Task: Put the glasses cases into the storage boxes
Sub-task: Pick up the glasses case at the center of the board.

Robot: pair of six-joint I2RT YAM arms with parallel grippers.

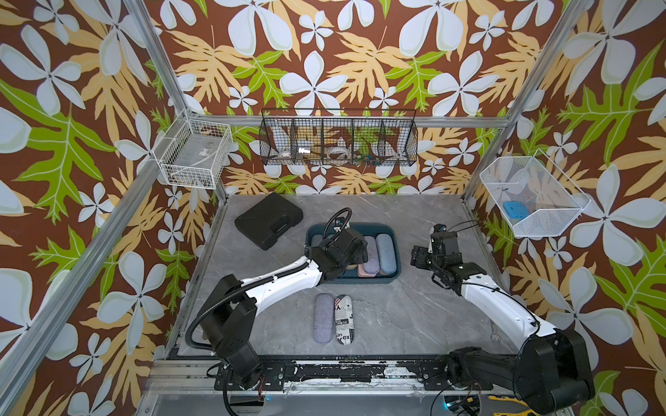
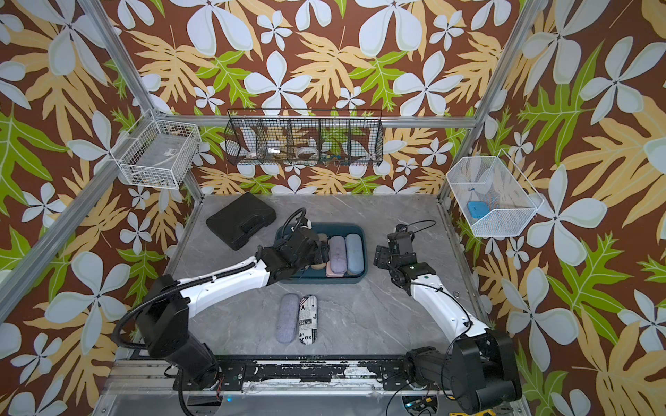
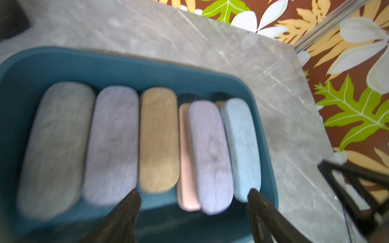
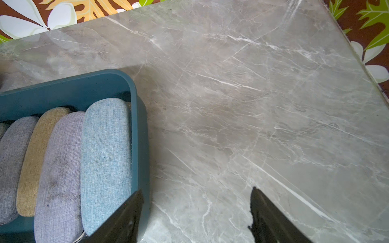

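The dark teal storage box (image 1: 374, 227) sits mid-table and holds several glasses cases side by side: grey (image 3: 56, 147), lavender (image 3: 113, 143), tan (image 3: 159, 138), pink (image 3: 185, 168), a second lavender (image 3: 210, 157) and light blue (image 3: 240, 147). My left gripper (image 3: 194, 191) hovers over the box's near side, open, with nothing between its fingers. On the table in front of the box lie a grey-lavender fabric case (image 1: 323, 317) and a newspaper-print case (image 1: 344, 319), side by side. My right gripper (image 4: 197, 190) stands open over bare table, just right of the box (image 4: 139, 126).
A large black moulded case (image 1: 268, 220) lies at the back left of the table. Wire baskets hang on the walls: white at the left (image 1: 194, 153), black at the back (image 1: 337, 138), white mesh at the right (image 1: 533, 196). Aluminium posts frame the corners.
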